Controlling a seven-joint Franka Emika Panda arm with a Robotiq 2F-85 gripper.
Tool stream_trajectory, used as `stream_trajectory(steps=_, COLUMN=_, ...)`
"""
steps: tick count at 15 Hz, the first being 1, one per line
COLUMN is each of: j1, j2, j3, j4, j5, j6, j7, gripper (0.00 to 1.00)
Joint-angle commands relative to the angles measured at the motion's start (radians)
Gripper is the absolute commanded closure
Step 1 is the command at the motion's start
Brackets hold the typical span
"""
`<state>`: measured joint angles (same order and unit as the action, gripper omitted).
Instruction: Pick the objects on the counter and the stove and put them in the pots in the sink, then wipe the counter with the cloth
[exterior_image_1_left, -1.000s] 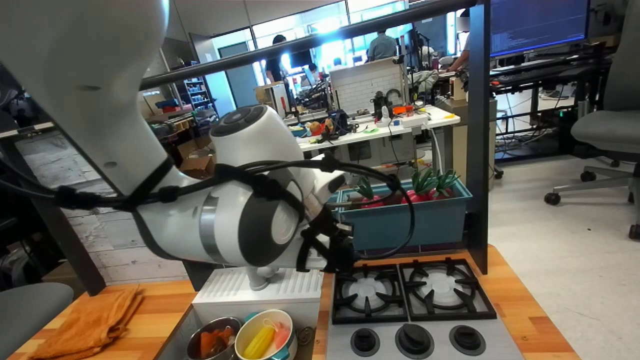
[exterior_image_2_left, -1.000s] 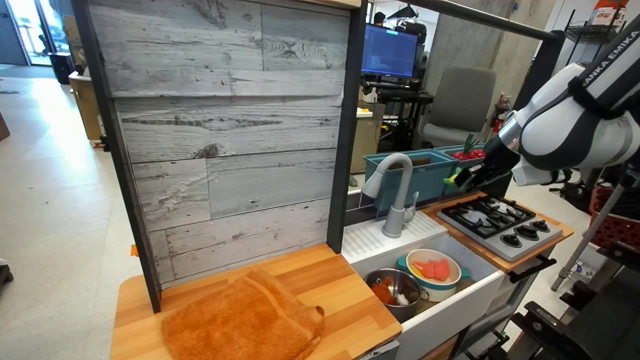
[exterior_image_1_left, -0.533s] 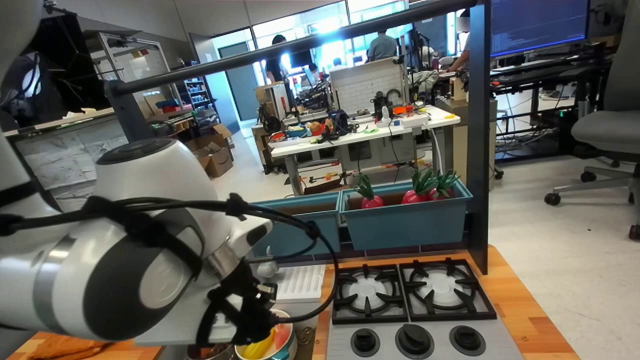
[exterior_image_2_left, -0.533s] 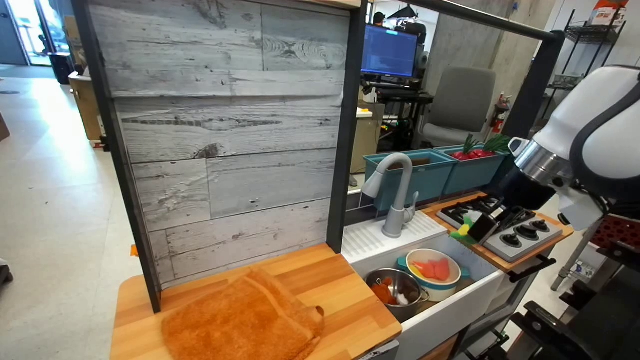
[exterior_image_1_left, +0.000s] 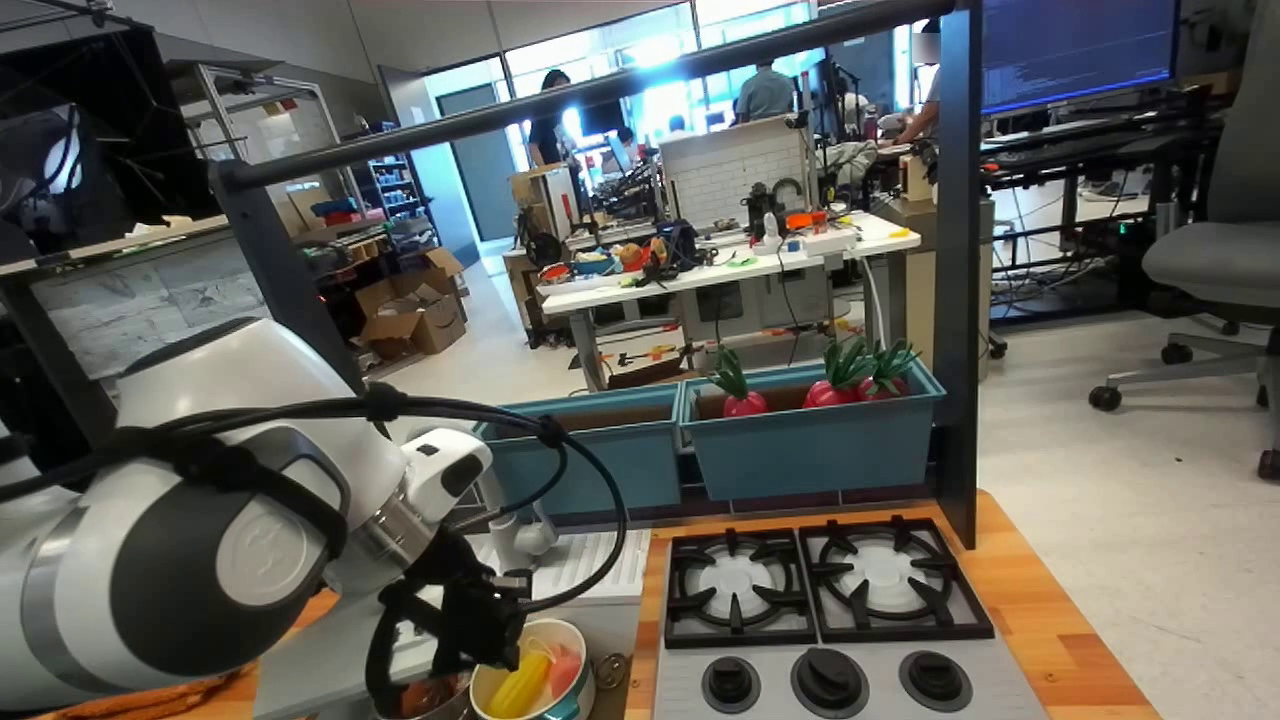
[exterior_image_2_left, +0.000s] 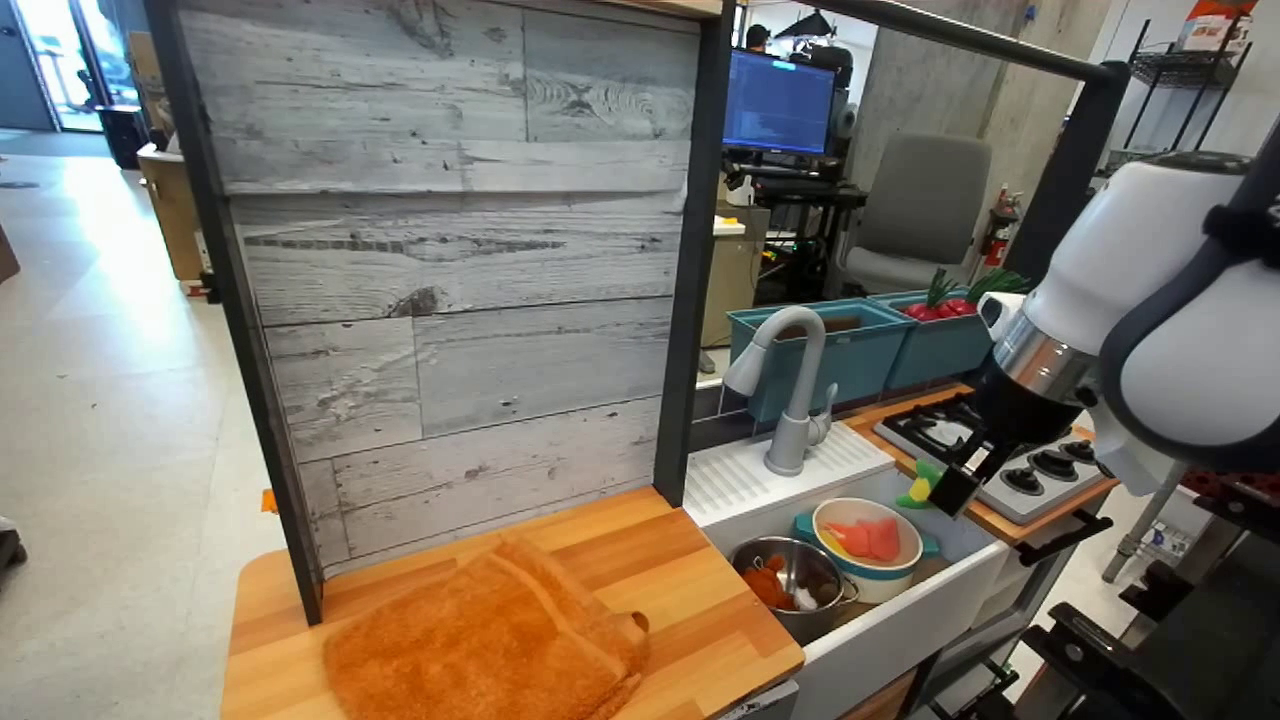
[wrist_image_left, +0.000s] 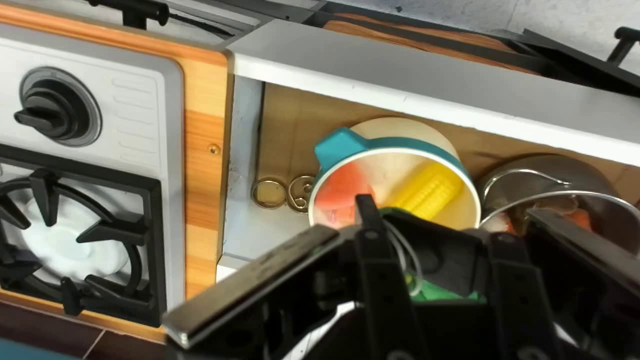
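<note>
My gripper (exterior_image_2_left: 962, 482) is shut on a green and yellow toy (exterior_image_2_left: 922, 484) with a thin white string loop. In the wrist view the toy (wrist_image_left: 440, 292) is mostly hidden by the fingers. The gripper is above the sink's stove side, close to the white pot with teal trim (exterior_image_2_left: 882, 578). That pot (wrist_image_left: 400, 145) holds a yellow corn (wrist_image_left: 430, 190) and a pink-red piece (wrist_image_left: 345, 187). A steel pot (exterior_image_2_left: 805, 615) beside it holds orange-brown and white items. The orange cloth (exterior_image_2_left: 490, 640) lies on the wooden counter (exterior_image_2_left: 690, 580). The stove (exterior_image_1_left: 830, 590) shows bare burners.
A grey faucet (exterior_image_2_left: 795, 400) stands behind the sink (exterior_image_2_left: 900, 635). Teal planters (exterior_image_1_left: 810, 440) with red radishes stand behind the stove. A plank-patterned panel (exterior_image_2_left: 480, 300) rises behind the counter. Metal drain rings (wrist_image_left: 270, 193) show on the sink floor.
The arm has swung from near the planters and stove, down and across to the sink beside the white pot. The green toy has stayed in the gripper. Pots and cloth have not moved.
</note>
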<state>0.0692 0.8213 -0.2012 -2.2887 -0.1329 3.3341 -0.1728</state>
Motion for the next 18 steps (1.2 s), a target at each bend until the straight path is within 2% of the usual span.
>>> stream_trajectory(steps=1, j1=0.169, j2=0.106, j3=-0.108, j4=0.093, j5=0.081, j6=-0.018, j7=0.039, gripper=0.99)
stream_trajectory(steps=2, j1=0.193, j2=0.125, j3=-0.120, j4=0.114, j5=0.090, j6=-0.034, j7=0.044, gripper=0.71)
stream_trajectory(steps=3, j1=0.206, j2=0.138, j3=-0.122, j4=0.130, j5=0.095, j6=-0.047, j7=0.053, gripper=0.69)
stream_trajectory(steps=6, j1=0.216, j2=0.159, j3=-0.123, j4=0.164, j5=0.090, j6=-0.041, j7=0.068, gripper=0.48)
stream_trajectory(steps=7, j1=0.196, j2=0.144, j3=-0.102, j4=0.134, j5=0.075, j6=-0.023, j7=0.059, gripper=0.42)
stream_trajectory(steps=8, j1=0.196, j2=0.149, j3=-0.102, j4=0.141, j5=0.075, j6=-0.023, j7=0.059, gripper=0.58)
stream_trajectory(steps=10, j1=0.196, j2=0.149, j3=-0.102, j4=0.139, j5=0.075, j6=-0.023, j7=0.059, gripper=0.44)
stream_trajectory(steps=11, j1=0.196, j2=0.149, j3=-0.102, j4=0.138, j5=0.075, j6=-0.023, j7=0.059, gripper=0.41)
stream_trajectory(steps=15, j1=0.196, j2=0.149, j3=-0.102, j4=0.138, j5=0.075, j6=-0.023, j7=0.059, gripper=0.41)
stream_trajectory(steps=16, j1=0.200, j2=0.160, j3=-0.107, j4=0.150, j5=0.083, j6=-0.046, j7=0.067, gripper=0.16)
stream_trajectory(steps=17, j1=0.213, j2=0.153, j3=-0.109, j4=0.135, j5=0.078, j6=-0.027, j7=0.062, gripper=0.16)
stream_trajectory(steps=18, j1=0.232, j2=0.139, j3=-0.116, j4=0.112, j5=0.072, j6=-0.005, j7=0.054, gripper=0.08)
